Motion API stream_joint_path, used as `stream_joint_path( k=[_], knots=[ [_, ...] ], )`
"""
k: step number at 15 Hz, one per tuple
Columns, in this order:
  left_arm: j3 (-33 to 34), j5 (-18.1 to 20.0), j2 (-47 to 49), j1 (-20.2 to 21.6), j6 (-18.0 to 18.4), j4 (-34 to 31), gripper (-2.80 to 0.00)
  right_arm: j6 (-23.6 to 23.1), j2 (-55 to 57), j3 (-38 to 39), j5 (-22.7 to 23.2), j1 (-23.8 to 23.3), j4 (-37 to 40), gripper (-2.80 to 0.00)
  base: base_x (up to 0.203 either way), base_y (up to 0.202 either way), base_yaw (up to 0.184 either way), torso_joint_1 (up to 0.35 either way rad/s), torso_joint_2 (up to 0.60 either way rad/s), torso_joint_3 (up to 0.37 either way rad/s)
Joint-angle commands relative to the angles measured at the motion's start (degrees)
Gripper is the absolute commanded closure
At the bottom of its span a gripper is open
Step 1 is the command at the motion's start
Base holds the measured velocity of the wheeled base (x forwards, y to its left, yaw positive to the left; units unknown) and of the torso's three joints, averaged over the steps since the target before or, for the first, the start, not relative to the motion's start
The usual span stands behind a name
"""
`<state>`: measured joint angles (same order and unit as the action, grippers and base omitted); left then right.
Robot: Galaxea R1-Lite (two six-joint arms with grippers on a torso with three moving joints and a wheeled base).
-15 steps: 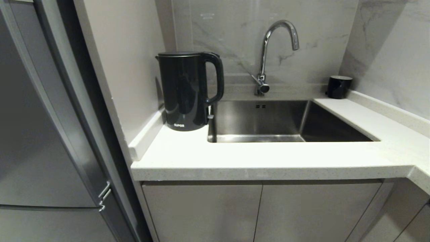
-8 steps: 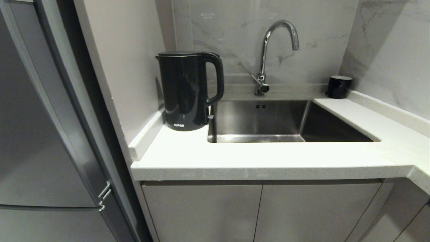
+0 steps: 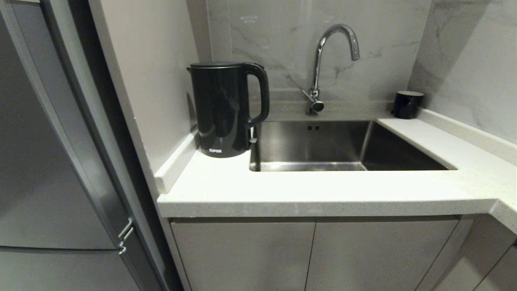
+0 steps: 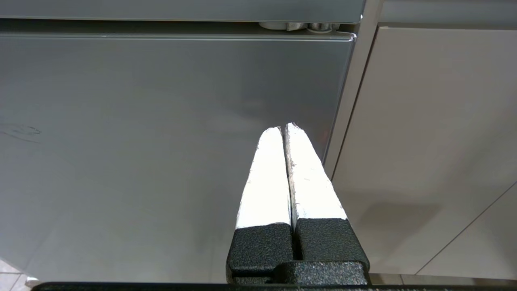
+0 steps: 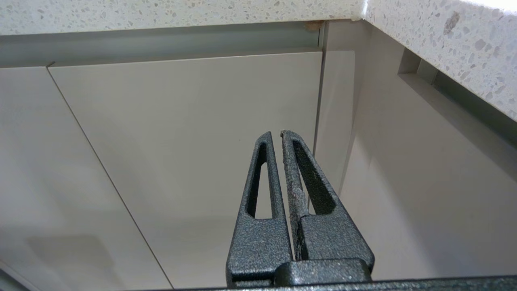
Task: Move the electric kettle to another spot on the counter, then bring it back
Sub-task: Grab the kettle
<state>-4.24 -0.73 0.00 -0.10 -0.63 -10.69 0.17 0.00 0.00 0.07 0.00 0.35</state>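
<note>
The black electric kettle stands upright at the back left of the white speckled counter, close to the side wall, with its loop handle turned toward the sink. Neither arm shows in the head view. Below counter height, my left gripper is shut and empty, pointing at a grey steel appliance door. My right gripper is shut and empty too, pointing at a beige cabinet door under the counter's edge.
A steel sink with a curved chrome tap lies just right of the kettle. A small black cup stands at the back right corner. The grey fridge fills the left side.
</note>
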Motion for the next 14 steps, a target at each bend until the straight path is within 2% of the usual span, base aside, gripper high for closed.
stream_joint_path(
  k=[1,14],
  knots=[
    [0.02,0.03,0.09,0.1,-0.07,-0.05,0.0,0.01,0.09,0.0,0.01,0.0,0.0,0.0,0.0,0.0,0.0,0.0,0.0,0.0],
    [0.02,-0.06,0.0,0.1,-0.06,-0.03,0.0,0.01,0.09,0.0,0.01,0.0,0.0,0.0,0.0,0.0,0.0,0.0,0.0,0.0]
  ],
)
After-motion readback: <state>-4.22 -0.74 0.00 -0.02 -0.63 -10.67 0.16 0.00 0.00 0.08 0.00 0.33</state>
